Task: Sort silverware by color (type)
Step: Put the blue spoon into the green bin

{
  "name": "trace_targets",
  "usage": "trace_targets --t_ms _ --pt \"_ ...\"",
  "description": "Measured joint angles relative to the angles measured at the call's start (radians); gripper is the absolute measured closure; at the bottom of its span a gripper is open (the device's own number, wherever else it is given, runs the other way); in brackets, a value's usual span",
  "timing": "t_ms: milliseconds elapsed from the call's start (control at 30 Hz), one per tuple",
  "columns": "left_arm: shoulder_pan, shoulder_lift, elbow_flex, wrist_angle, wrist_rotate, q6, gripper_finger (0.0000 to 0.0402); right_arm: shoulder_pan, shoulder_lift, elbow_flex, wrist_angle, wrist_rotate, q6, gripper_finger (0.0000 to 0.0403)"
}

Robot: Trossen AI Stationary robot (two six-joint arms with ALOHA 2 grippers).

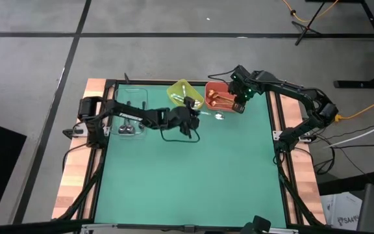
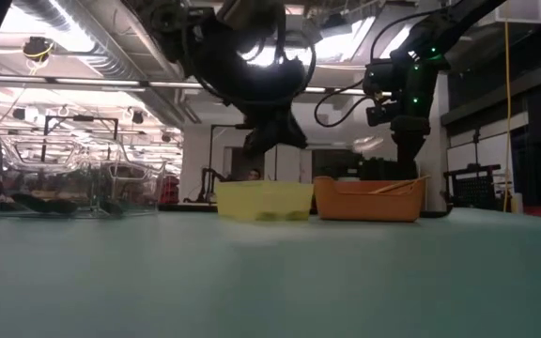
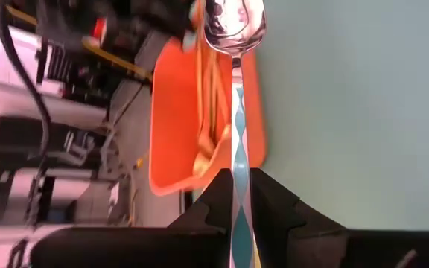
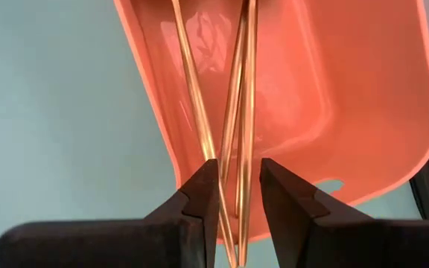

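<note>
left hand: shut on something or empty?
Shut on a spoon. In the left wrist view the left hand clamps the teal handle of a silver spoon, its bowl sticking out ahead beside the orange bin.
</note>
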Motion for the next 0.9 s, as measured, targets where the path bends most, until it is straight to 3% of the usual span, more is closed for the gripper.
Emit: trace_targets --t_ms 567,900 --pt "0.169 -0.029 0.000 -0.080 -0.237 0.166 0.0378 0.000 0.000 0.000 -0.001 0.006 0.000 0.0313" --pt "0.172 -0.080 0.002 -0.302 -0.275 0.185 0.0378 0.000 0.000 0.000 0.004 0.006 0.000 0.0313"
